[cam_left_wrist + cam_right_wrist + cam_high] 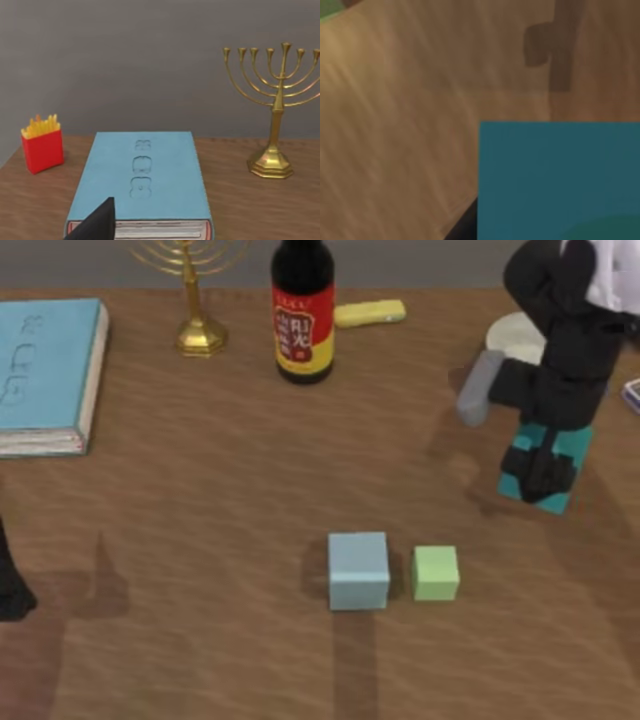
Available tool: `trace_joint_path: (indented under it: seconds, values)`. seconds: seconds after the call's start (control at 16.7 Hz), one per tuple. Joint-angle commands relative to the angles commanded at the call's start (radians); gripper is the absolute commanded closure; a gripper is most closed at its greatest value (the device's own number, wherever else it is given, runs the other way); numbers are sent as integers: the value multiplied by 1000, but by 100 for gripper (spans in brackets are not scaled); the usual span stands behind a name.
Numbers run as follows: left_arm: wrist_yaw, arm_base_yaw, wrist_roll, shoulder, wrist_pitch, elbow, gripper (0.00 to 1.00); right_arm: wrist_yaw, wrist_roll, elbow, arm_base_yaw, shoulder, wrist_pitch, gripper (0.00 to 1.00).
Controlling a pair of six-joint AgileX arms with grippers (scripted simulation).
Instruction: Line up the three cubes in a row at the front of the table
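Item 1: right claw (541, 472). Over the counter's right side, mid-depth, pointing down. Pinching the teal cube (567, 445) from above, fingers pressed on opp. faces; cube shows on both sides of the black fingers. Right wrist view: teal face fills the near corner, wood grain beyond, so the cube sits right under the camera. Whether it is lifted or on the surface: can't tell for sure; a shadow beside it suggests it may be slightly off the wood. Top grip prob. chosen so it can be set down flat beside the others.

Item 2: pale sky-blue cube (358, 570). Front centre of counter (200, 540), flat, squared to the front edge.

Item 3: light green cube (435, 573). Just beside the blue one on its right, small gap, not touching. Fronts roughly level, so two of three look lined up already. Row appears to run big-to-small leftward-to-right? No: blue mid, green small; teal's slot is a judgement call, either end is free.

Item 4: left claw (12, 590). Parked at counter's left edge, front; finger state can't tell. Idle, prob. kept clear of the row.

Item 5, clutter at back, not task items: pale blue book (45, 370) back left, gold candelabra (195, 300), dark sauce bottle (303, 310), yellow bar (370, 312), red fries box (42, 147) seen in the left wrist view only. All well apart from the row.
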Motion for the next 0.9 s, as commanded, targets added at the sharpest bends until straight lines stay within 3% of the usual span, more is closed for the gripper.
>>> trace_joint_path:
  seconds: [0.6,0.9]
  values:
    - [0,0,0,0,0,0,0,0,108,879,426,450,-399,100]
    - [0,0,0,0,0,0,0,5,158,1156,586,585,-527,100]
